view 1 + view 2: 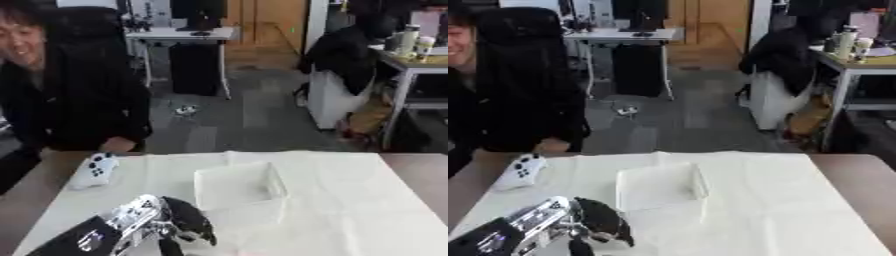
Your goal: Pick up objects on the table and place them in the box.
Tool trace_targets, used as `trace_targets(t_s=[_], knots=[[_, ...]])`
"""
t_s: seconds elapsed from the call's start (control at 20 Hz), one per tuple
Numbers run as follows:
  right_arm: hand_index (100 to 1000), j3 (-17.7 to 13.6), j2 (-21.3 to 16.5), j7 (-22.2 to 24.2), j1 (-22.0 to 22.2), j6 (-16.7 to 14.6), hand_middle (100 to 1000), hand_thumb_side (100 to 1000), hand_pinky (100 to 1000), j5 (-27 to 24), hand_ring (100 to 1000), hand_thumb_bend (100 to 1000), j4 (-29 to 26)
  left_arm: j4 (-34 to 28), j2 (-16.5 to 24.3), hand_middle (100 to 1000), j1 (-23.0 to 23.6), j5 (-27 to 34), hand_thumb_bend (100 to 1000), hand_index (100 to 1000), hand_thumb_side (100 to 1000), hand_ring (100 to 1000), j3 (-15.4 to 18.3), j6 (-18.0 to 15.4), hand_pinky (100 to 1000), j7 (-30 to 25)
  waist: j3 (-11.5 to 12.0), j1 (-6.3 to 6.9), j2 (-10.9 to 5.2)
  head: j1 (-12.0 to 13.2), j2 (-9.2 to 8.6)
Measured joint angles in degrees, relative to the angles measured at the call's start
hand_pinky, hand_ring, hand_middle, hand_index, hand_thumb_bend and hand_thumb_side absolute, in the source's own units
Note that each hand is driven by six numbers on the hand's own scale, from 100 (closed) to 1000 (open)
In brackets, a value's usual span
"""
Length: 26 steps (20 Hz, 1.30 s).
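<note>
A white box [238, 186] stands open on the white cloth near the middle of the table. A white game controller [94, 170] with dark buttons lies at the far left of the cloth. A person's hand [117, 146] is just behind it at the table's far edge; I cannot tell whether it touches the controller. My left hand [189, 223], black on a silver and black forearm, comes in from the lower left. It hangs just in front of and left of the box, with its lower part cut off by the bottom edge. Nothing shows inside the box.
The white cloth [350, 200] covers most of the brown table [420, 170], whose bare wood shows at both sides. A person in black sits at the far left edge. Behind the table are an office floor, desks and chairs.
</note>
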Motion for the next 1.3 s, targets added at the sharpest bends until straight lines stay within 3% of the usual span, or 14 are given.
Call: trace_targets(t_s=[0.15,0.4,0.65,0.75,0.8,0.95,1.15,1.2,1.3], knots=[[575,0.0,0.0,0.1,0.0,0.0,463,1000,122,0.0,294,100,0.0,0.0,0.0,812,0.0,-1.0,1000,948,909,709,-0.5,-0.2,553,0.2,0.0,0.0,0.0,0.0,0.0],[575,0.0,0.0,0.1,0.0,-0.1,463,1000,123,0.0,295,100,0.0,-1.4,0.0,734,0.4,-3.2,1000,919,906,566,-1.8,-1.4,456,1.4,0.0,0.0,0.0,0.0,0.0],[574,0.0,0.0,0.1,0.0,-0.1,463,1000,123,0.0,295,100,0.0,-2.1,-0.1,608,0.5,-5.4,1000,820,807,450,-2.6,-2.6,334,2.6,-0.1,0.0,0.0,0.1,0.0],[574,0.0,0.0,0.1,0.0,-0.1,463,1000,123,0.0,295,100,0.0,-2.1,-0.1,559,0.7,-5.7,852,739,789,402,-2.7,-3.0,273,3.0,-0.1,0.0,0.0,0.3,0.0],[574,0.0,0.0,0.1,0.0,-0.1,463,1000,123,0.0,295,100,0.0,-2.1,-0.1,528,0.9,-5.7,686,694,808,374,-2.8,-3.2,241,3.2,-0.1,0.0,0.0,0.4,0.0],[574,0.0,0.0,0.1,0.0,-0.1,463,1000,123,0.0,295,100,0.0,-2.1,-0.1,450,1.0,-5.2,310,581,827,291,-2.8,-3.5,134,4.1,-0.1,0.0,0.0,0.4,0.0],[574,0.0,0.0,0.1,0.0,0.0,463,1000,123,0.0,295,100,0.0,-2.1,-0.1,378,1.1,-4.1,295,529,852,224,-2.8,-3.1,100,5.6,-0.1,0.0,0.0,0.4,0.0],[574,0.0,0.0,0.2,0.0,0.0,463,1000,123,0.0,295,100,0.0,-2.1,-0.1,300,1.1,-4.0,265,478,855,146,-2.8,-3.0,100,5.9,-0.1,0.0,0.0,0.4,0.0],[574,0.0,0.0,0.2,0.0,0.0,463,1000,123,0.0,296,100,0.0,-2.1,-0.1,241,1.3,-3.8,256,454,843,100,-2.8,-2.8,100,6.7,0.0,0.0,0.0,0.4,0.0]])
